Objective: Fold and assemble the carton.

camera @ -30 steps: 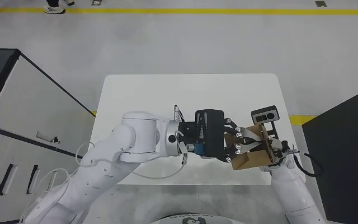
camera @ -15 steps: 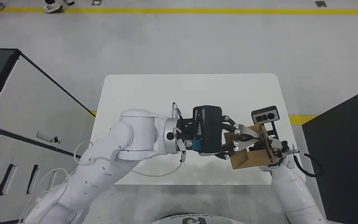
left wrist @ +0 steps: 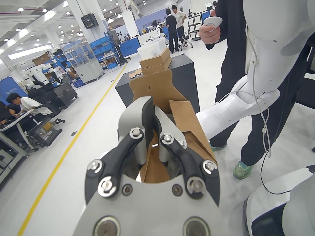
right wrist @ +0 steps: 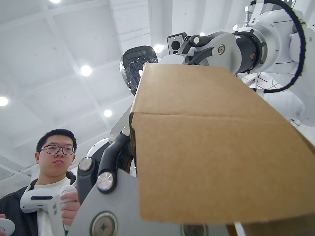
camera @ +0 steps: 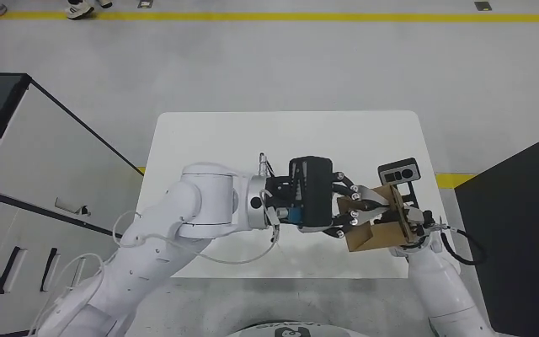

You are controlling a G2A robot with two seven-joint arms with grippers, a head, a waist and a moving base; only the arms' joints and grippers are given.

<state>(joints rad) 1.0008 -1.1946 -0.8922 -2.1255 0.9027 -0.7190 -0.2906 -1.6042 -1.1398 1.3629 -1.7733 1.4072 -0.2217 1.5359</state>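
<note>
1. Over the near right part of the white table (camera: 253, 143), the brown carton (camera: 375, 234) (left wrist: 189, 126) (right wrist: 209, 148) sits between the two grippers. It is partly folded and its flaps are open.
2. The left gripper (camera: 352, 215) (left wrist: 152, 107) meets the carton on the side facing the table's middle. Its fingers (left wrist: 147, 114) are nearly closed inside the open carton, with no cardboard wall between them.
3. Beyond the fingertips, the left wrist view shows a tall flap (left wrist: 151, 87) with a small slot. It stands upright at the carton's far end, and a narrower panel leans just beside it.
4. The right gripper (camera: 404, 222) is at the carton's right end, near the table's right front corner. The carton's broad outer face lies across the front of this gripper and covers it, so I cannot tell whether it is clamped or open.
5. In the right wrist view that face is plain cardboard with one crease running across it. The other arm's grey gripper body shows just above the carton's far edge.
6. On the floor beyond the carton stands a black cabinet (left wrist: 183, 74) with a few cardboard boxes (left wrist: 155, 61) stacked on top.
7. A yellow line (camera: 253, 15) runs along the floor past the table's far side.
</note>
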